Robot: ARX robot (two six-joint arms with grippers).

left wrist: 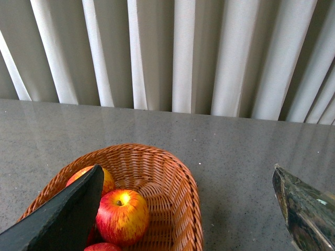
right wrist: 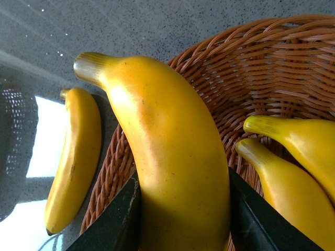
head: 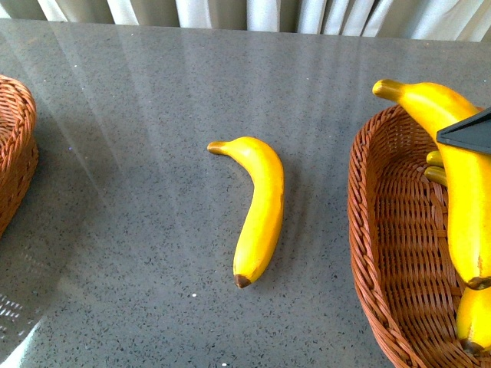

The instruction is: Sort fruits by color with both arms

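I list my right gripper [right wrist: 183,209] clamped on a banana [right wrist: 162,141] over the right wicker basket [head: 383,230], which holds more bananas [right wrist: 298,141]; a loose banana [head: 259,211] lies mid-table. Surface: grey speckled table [head: 153,138], pale curtains [left wrist: 183,52] behind. My left gripper [left wrist: 188,170] gapes wide over the left basket [left wrist: 157,156] of apples [left wrist: 123,215].

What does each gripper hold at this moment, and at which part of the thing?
The right gripper holds a banana by its thick body, clamped from both sides, the stem end free. The left gripper is open and holds nothing.
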